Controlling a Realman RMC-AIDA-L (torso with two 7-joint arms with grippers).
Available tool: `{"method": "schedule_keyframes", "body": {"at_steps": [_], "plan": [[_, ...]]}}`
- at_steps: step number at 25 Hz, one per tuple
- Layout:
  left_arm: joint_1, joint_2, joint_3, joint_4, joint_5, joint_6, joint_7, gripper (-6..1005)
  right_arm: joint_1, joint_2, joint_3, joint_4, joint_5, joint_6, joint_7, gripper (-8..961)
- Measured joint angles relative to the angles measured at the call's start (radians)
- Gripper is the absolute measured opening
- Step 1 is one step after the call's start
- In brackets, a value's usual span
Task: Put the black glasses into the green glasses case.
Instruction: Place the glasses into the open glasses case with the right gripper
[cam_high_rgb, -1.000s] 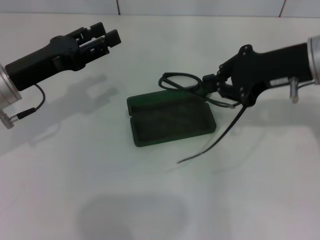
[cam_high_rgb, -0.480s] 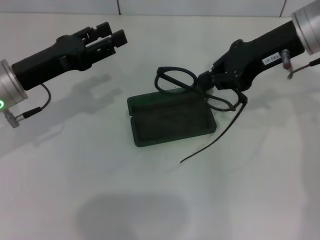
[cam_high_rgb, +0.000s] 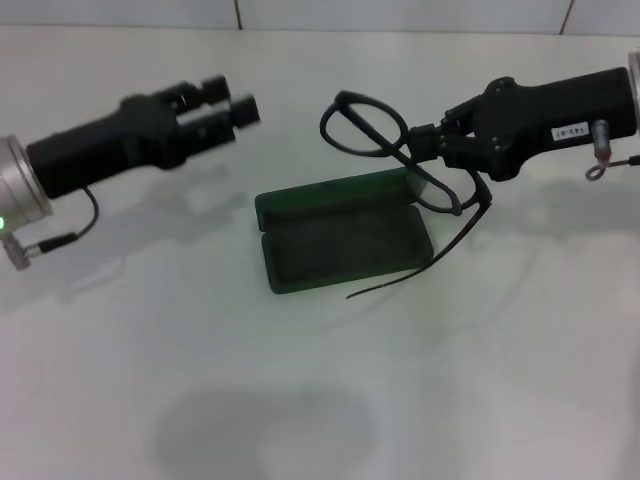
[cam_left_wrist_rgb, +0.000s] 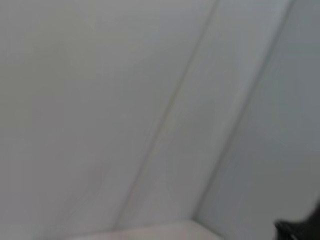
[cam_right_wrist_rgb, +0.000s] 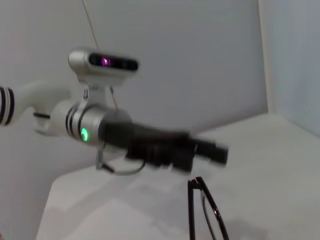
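Head view: glasses lifted, now tilted above the case

My right gripper (cam_high_rgb: 432, 150) is clamped on the black glasses (cam_high_rgb: 385, 145), which ride higher and more upright than a second ago, one temple dangling over the open green glasses case (cam_high_rgb: 340, 240). Releasing comes next. My left gripper (cam_high_rgb: 225, 103) hovers nearby, fingers parted.

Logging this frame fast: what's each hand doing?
Left hand: open, empty.
Right hand: closed on the black glasses.

Plain white table (cam_high_rgb: 320, 400), perhaps glossy
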Motion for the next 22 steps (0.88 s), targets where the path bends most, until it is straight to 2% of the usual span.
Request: {"method": "schedule_keyframes", "body": {"at_steps": [3,8,12,16,19,22], "plan": [[-0.004,0.005,0.033,0.004,0.024,0.041,-0.001,709,-0.038,0.011,0.009,-0.004,0.058,0.007,-0.061,98],[-0.029,0.007,0.095,0.008,0.027,0.088,-0.049,708,-0.079,0.012,-0.03,-0.007,0.105,0.023,-0.147,101],[-0.026,0.012,0.095,0.008,0.035,0.082,-0.062,709,-0.112,0.01,-0.071,-0.037,0.018,0.025,-0.137,104],[-0.032,0.016,0.097,0.008,0.035,0.082,-0.073,709,-0.132,-0.002,-0.076,-0.036,-0.059,0.04,-0.012,107],[-0.045,0.017,0.105,0.009,0.036,0.081,-0.079,709,-0.115,0.007,-0.075,-0.037,-0.161,0.08,0.078,109],[-0.053,0.019,0.107,0.009,0.038,0.078,-0.079,708,-0.132,0.015,-0.078,-0.077,-0.183,0.131,0.114,111]]}}
